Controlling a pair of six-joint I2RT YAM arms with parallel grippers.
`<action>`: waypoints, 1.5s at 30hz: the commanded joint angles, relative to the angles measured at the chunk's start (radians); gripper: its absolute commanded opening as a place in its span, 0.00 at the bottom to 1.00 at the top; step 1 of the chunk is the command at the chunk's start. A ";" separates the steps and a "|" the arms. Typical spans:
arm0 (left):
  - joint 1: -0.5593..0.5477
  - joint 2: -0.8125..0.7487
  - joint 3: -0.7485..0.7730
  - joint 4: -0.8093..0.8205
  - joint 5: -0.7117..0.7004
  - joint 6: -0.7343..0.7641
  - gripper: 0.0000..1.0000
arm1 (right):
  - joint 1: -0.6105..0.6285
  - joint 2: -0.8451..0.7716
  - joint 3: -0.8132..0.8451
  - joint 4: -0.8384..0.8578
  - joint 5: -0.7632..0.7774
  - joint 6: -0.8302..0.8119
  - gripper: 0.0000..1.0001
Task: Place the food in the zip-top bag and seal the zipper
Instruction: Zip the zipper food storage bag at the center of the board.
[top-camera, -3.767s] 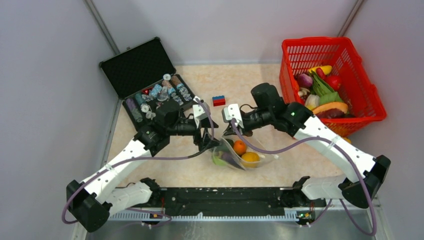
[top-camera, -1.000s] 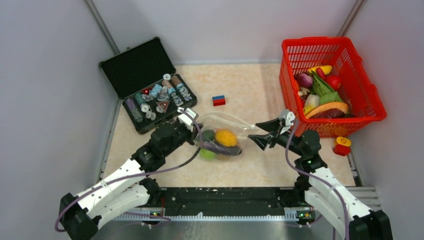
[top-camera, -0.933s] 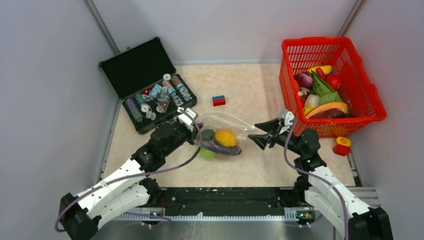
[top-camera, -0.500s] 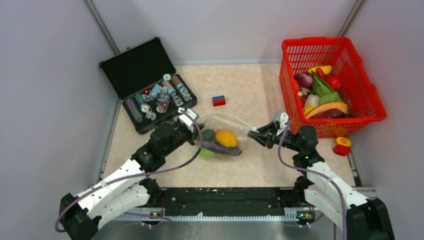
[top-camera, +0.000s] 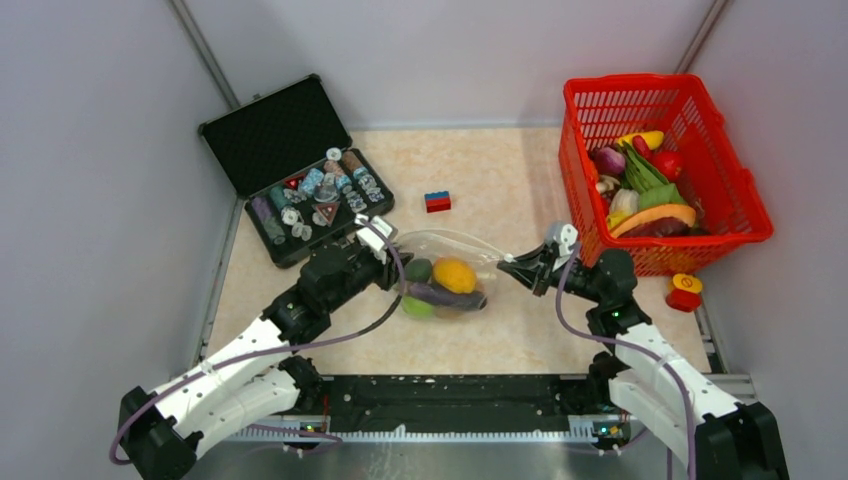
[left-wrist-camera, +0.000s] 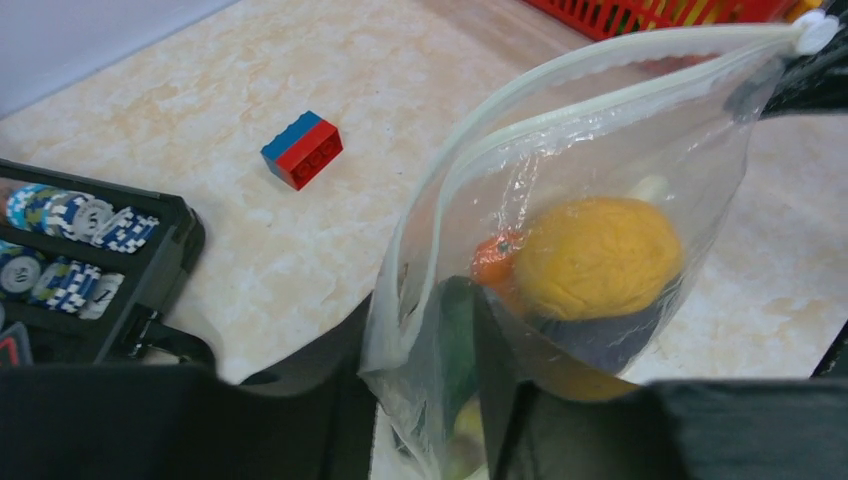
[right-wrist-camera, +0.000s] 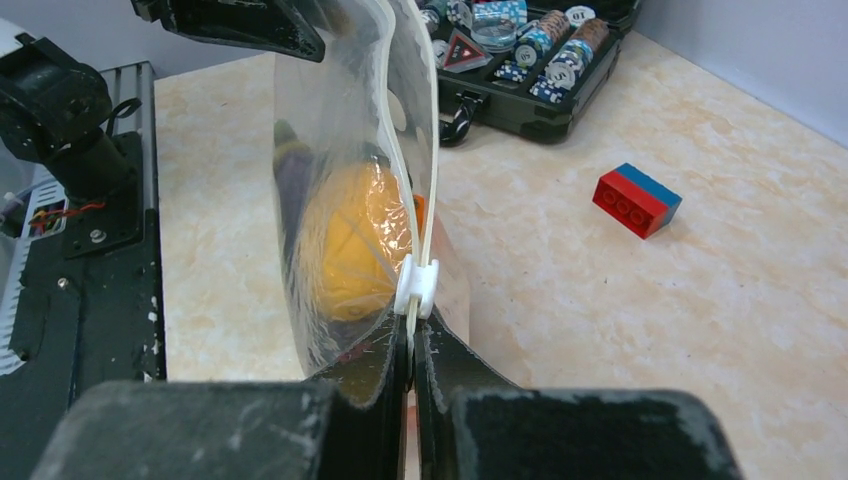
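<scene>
Two arms are holding a clear bag (top-camera: 445, 272) between them over the middle of the desk (top-camera: 500, 170), with the bag stretching from left to right. The food is sitting inside it: a yellow-orange fruit (left-wrist-camera: 600, 255) is pressing against the plastic, an orange piece (left-wrist-camera: 490, 265) is lying beside it, and a purple eggplant (top-camera: 440, 295) and a green fruit (top-camera: 418, 307) are sagging along the bottom.

At the bag's left end, the left fingers (left-wrist-camera: 335, 420) are standing a little apart, one on each side, and the plastic is passing through the gap. At the right end, the right fingers (right-wrist-camera: 465, 380) are pressing together on the zipper (right-wrist-camera: 428, 150), just under its white slider (right-wrist-camera: 415, 285). Beyond the slider, the two strips of the zipper are spreading apart, so the mouth is gaping along most of its length.

Behind the bag, a red-and-blue brick (top-camera: 437, 201) is lying alone on the desk. An open black case (top-camera: 290, 130) of poker chips is sitting at the far left. At the far right, a red basket (top-camera: 665, 85) is holding more toy fruit and vegetables. A small red piece (top-camera: 684, 293) is lying just outside the basket's near corner.
</scene>
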 joint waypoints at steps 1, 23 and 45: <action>0.003 -0.014 0.074 -0.010 -0.014 -0.047 0.45 | -0.008 -0.003 0.077 0.006 -0.028 -0.012 0.00; -0.012 0.249 0.526 -0.367 0.532 0.173 0.99 | 0.045 0.037 0.204 -0.240 -0.068 -0.197 0.00; -0.152 0.526 0.650 -0.220 0.546 0.408 0.79 | 0.108 -0.008 0.221 -0.327 0.008 -0.249 0.00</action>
